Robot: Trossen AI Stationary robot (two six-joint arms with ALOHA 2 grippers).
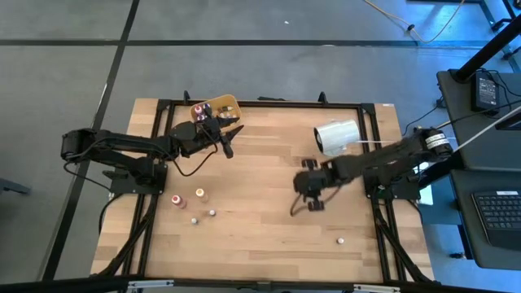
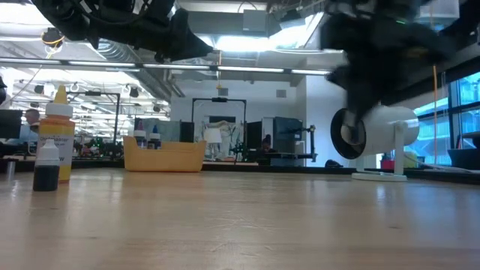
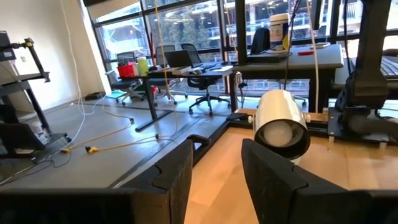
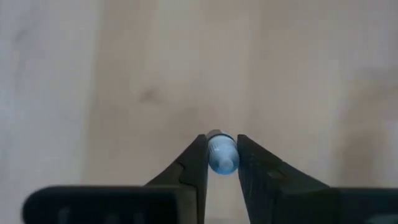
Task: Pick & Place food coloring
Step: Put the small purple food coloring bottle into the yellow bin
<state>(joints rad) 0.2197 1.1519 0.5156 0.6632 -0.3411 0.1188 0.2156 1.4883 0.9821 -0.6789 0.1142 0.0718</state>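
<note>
A wooden worktop (image 1: 260,236) carries the scene, with a large white cylinder (image 1: 337,136) lying on its side near the far right and a yellow-orange tray (image 1: 218,107) at the far edge, already holding a few small bottles. The left arm reaches toward that tray, its hand (image 1: 229,143) hanging just beside it with the fingers (image 3: 174,177) parted and nothing between them in the left wrist view. The right arm stretches in from the right, its hand (image 1: 303,198) low over the middle of the worktop and clenched on a tiny blue food coloring bottle (image 4: 222,154), gripped across its body with the rounded end showing between the fingertips. Four more food coloring bottles stand loose near the left edge: a red-bodied one (image 1: 176,200), an orange one (image 1: 200,194) and two smaller ones (image 1: 212,213) just beside them, while another (image 1: 340,241) sits alone toward the near right. In the low view an orange bottle (image 2: 58,133) and a dark one (image 2: 46,166) stand upright at the left. The bottles look light, stiff and smooth-sided, so likely to tip when nudged and to slide in a loose pinch; a hold across the middle of the body, below the pale cap, appears the surest place to take them. Most of the set is not yet in the tray.
</note>
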